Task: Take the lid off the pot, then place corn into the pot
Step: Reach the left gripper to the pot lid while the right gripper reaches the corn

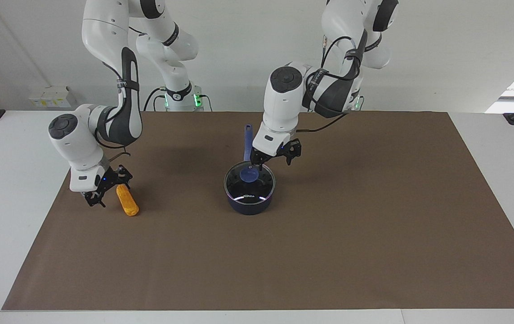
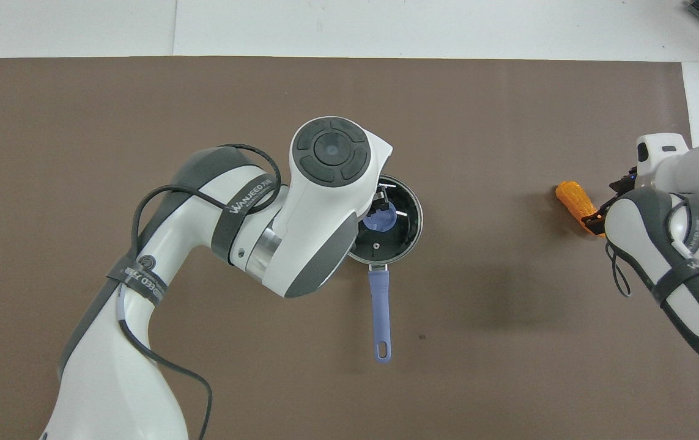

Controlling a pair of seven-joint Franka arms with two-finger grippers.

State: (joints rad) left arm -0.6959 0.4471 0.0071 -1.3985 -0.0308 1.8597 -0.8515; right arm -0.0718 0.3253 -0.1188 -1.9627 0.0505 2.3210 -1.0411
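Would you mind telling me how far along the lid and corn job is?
Nothing is finished: the lid sits on the pot. In hand: the open left gripper is over the lid's knob, and the open right gripper is at the corn lying on the table. Left: lifting the lid, potting the corn.

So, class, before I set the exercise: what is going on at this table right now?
Two robot arms are preparing to put corn in a pot. The lid is on the pot, and the left gripper, fingers open, is over the lid beside its blue knob, not gripping it. The right gripper, also open, is low at the corn, which lies on the brown mat toward the right arm's end.
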